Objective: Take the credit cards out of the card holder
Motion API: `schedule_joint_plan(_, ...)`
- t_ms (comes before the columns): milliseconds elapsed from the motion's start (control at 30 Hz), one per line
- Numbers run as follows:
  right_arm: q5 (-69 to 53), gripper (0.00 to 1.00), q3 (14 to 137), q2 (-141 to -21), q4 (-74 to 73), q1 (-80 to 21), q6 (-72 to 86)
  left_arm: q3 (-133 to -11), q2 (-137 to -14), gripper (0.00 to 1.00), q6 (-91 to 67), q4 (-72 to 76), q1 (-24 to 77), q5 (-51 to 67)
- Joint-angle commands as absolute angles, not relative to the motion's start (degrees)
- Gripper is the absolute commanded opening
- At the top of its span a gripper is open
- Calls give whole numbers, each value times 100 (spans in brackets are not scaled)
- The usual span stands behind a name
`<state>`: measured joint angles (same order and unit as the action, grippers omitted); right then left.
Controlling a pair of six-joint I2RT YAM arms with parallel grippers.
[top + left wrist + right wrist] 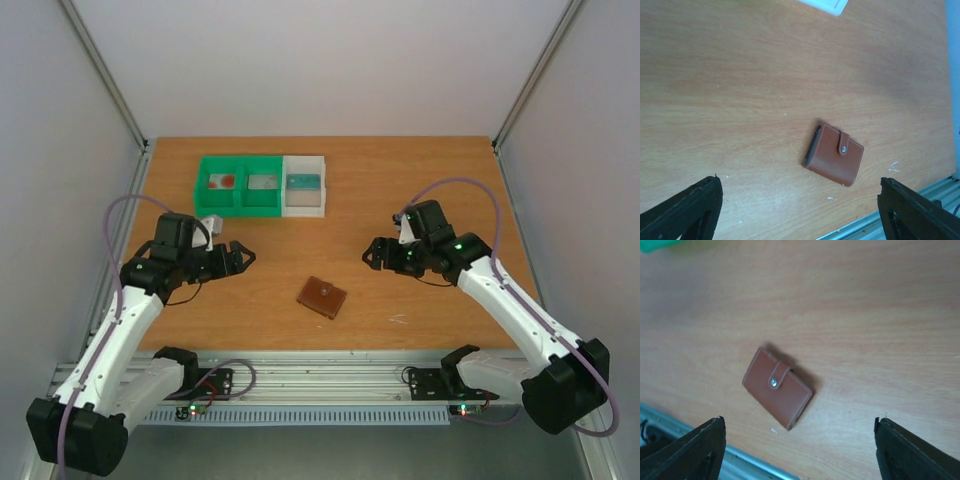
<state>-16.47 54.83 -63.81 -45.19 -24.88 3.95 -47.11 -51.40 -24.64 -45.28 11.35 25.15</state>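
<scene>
The card holder [322, 296] is a small brown leather wallet lying flat and closed on the wooden table, its strap snapped down on a round stud. It lies near the table's front edge, between the two arms. The left wrist view has the card holder [834, 155] ahead and to the right, the right wrist view has the card holder [777, 388] ahead and to the left. The credit cards are hidden inside it. My left gripper [240, 258] [800, 212] hovers open to its left, holding nothing. My right gripper [371, 255] [800, 452] hovers open to its right, also holding nothing.
A green two-compartment bin [238, 185] and a white bin [304, 184] stand side by side at the back of the table, small items inside. An aluminium rail [330, 375] runs along the near edge. Grey walls close in both sides.
</scene>
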Motion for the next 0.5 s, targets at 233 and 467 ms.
schedule_joint_plan(233,-2265,53,5189,-7563,-3630,-3271,383,-4073,-5135,80,-3035,-3781,1264,3089)
schedule_joint_plan(467,-1973,43,5563,-8610,-3536,-3741,174,-3541,-5098,79,-3499,-3190,1266,3339)
